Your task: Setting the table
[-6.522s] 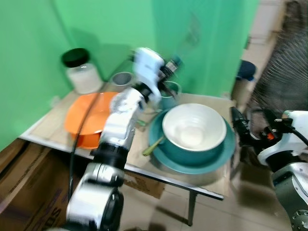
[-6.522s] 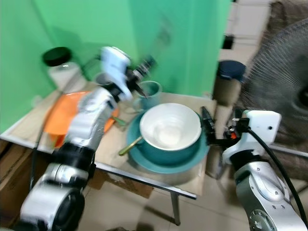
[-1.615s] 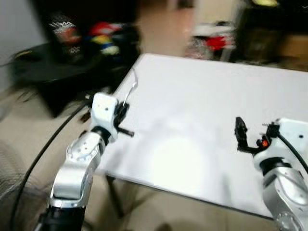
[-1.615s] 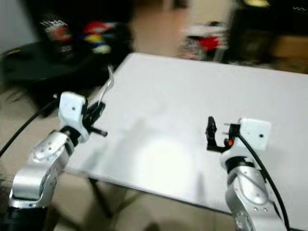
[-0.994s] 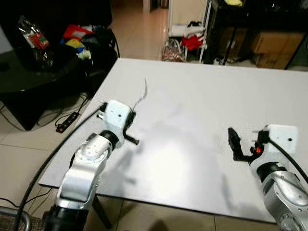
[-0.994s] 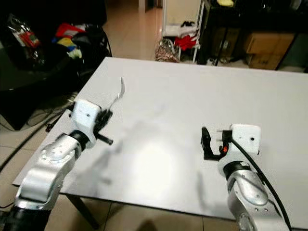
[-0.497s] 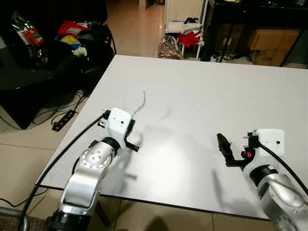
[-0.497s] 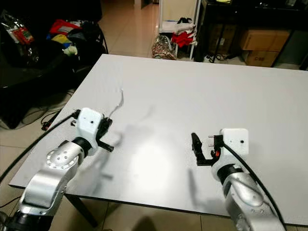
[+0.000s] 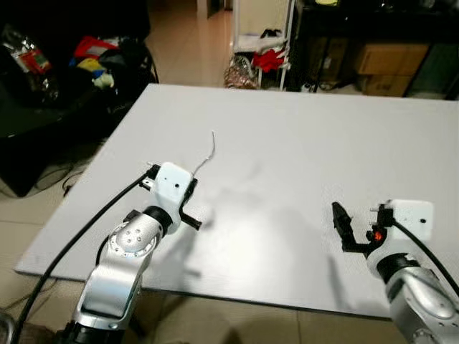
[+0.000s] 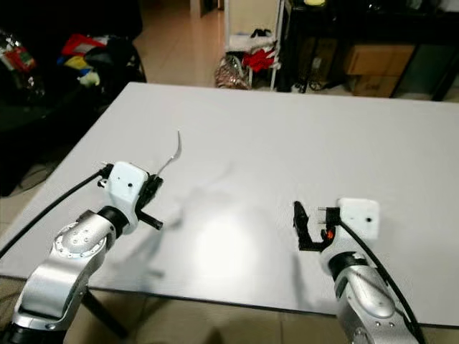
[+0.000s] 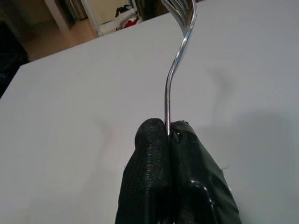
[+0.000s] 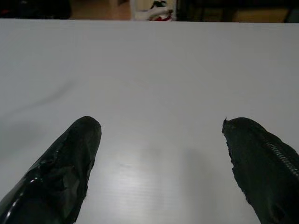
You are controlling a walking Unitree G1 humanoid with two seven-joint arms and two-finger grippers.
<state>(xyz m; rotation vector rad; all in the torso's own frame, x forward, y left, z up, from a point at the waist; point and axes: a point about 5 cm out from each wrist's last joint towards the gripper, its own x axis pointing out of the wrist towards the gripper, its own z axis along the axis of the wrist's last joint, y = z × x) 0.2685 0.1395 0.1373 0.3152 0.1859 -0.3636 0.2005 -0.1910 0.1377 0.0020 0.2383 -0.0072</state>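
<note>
A thin silver fork sticks up from my left gripper, which is shut on its handle above the left part of the white table. In the left wrist view the two black fingers press together on the fork handle, tines pointing away. My right gripper hovers over the table's near right part, open, with nothing between its fingers.
The white table's near edge runs just below both arms. Dark furniture with bright clutter stands to the left. Boxes and red cloth lie beyond the far edge.
The view has shifted slightly as the camera moved. My left gripper still holds the fork but has moved lower and turned; the right gripper has stayed open and moved near the front edge.
</note>
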